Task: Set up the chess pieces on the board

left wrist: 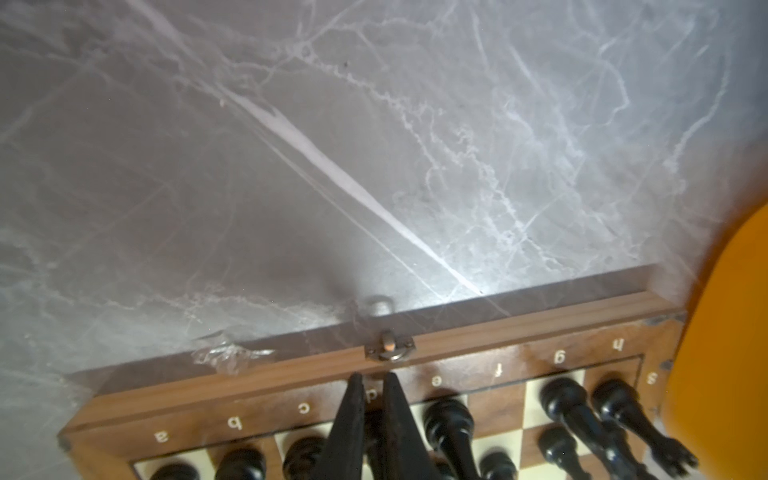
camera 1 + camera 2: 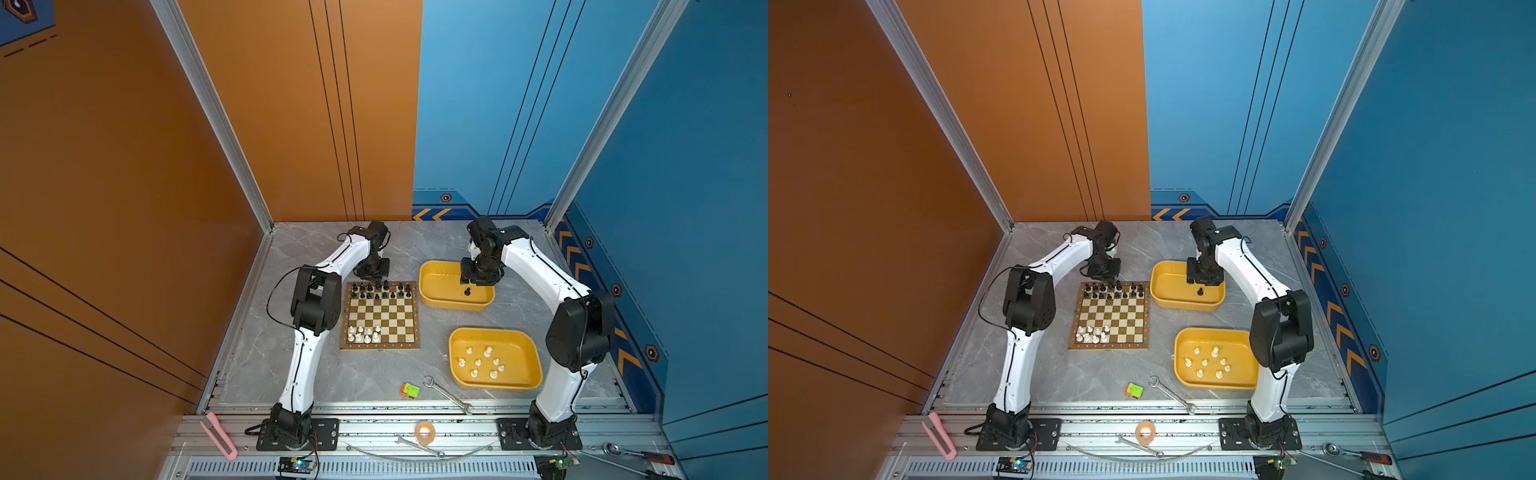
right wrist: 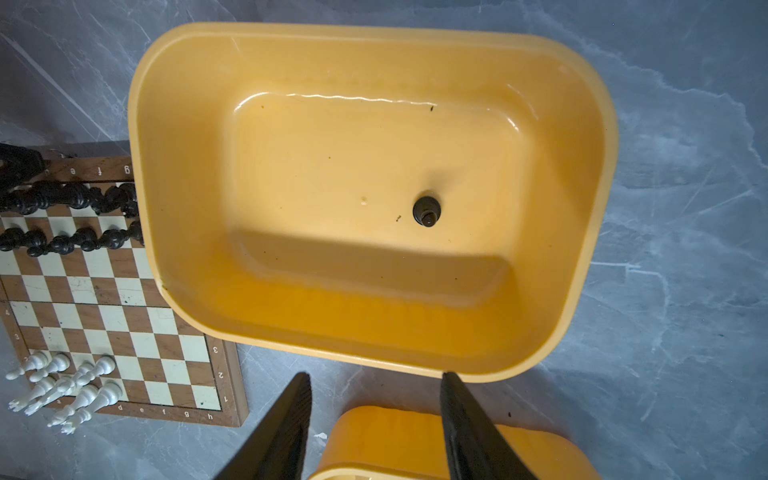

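left gripper pinched narrow on a glossy black chess piece at the far edge of the checked wooden board; right gripper half wide, empty, above a yellow plastic tray holding one black pawn.

Wooden board, glossy black chess pieces — smooth, shiny yellow plastic tray, marble-veined grey table with a soft sheen.

On the grey marble tabletop you have a far yellow tray and a near yellow tray. Nearer you lie a green-and-orange block and a wrench. Along the front rail sit a pink utility knife, a tape roll and a red-handled ratchet.
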Motion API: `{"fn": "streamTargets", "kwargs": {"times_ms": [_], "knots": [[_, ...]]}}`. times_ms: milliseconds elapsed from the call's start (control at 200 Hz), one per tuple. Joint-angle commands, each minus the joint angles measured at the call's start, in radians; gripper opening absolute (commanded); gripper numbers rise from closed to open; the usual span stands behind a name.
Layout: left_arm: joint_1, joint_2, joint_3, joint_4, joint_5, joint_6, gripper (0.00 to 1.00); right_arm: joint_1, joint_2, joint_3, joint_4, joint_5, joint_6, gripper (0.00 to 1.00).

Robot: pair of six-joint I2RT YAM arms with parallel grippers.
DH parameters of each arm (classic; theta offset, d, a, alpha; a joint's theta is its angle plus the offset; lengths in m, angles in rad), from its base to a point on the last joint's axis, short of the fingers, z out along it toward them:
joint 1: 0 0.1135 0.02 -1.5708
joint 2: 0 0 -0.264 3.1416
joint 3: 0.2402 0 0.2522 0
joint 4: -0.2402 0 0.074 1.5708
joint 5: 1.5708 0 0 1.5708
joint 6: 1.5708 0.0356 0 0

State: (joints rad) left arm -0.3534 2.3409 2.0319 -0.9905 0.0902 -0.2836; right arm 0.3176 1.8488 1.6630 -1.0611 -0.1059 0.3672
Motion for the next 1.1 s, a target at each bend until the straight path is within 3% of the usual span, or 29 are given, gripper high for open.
{"fn": "streamTargets", "kwargs": {"times_ms": [0,866,1097], "knots": [[0.008,0.025,0.028,-0.036,0.026,0.018,0.13,-0.002,-0.001,-0.005,0.012,-0.008,0.015,0.53],[0.011,0.018,0.021,-0.073,0.035,0.04,0.11,0.004,-0.009,-0.012,0.012,0.005,0.022,0.53],[0.01,0.027,0.045,-0.072,0.029,0.031,0.19,0.004,-0.017,-0.022,0.015,0.005,0.022,0.54]]}}
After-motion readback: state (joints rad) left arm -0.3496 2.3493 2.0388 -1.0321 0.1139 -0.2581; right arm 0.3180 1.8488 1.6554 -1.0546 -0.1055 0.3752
